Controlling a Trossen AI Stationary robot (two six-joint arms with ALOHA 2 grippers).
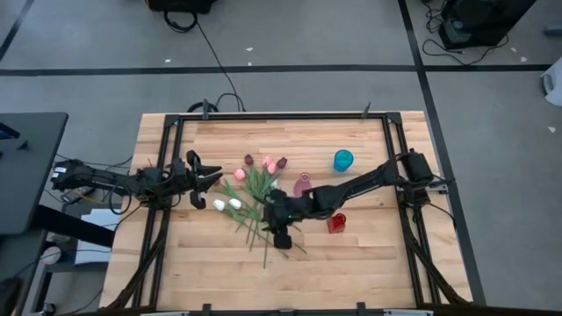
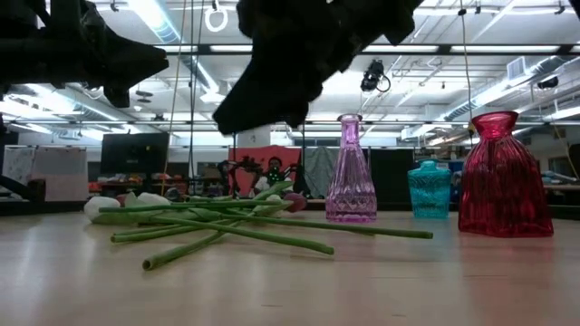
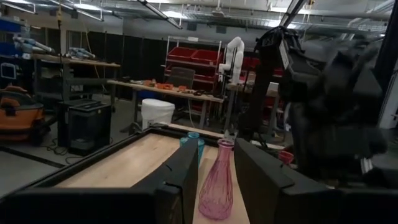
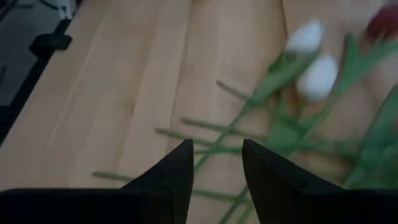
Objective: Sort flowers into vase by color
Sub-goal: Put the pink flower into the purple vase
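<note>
1. none of the flowers (image 1: 255,189) sits in a vase yet; they lie heaped on the table (image 1: 176,263), left of the pink vase (image 1: 301,184).
2. my right gripper (image 1: 281,239) hovers over the stem ends, jaws parted, empty.
3. my left gripper (image 1: 213,180) waits beside the heap, jaws apart, empty.
4. all sorting remains, i judge.

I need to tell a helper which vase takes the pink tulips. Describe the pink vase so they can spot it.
On the wooden table, look just right of the flowers. The pink vase stands there, tall and narrow-necked; the teal vase is squat, the red vase wide.
</note>
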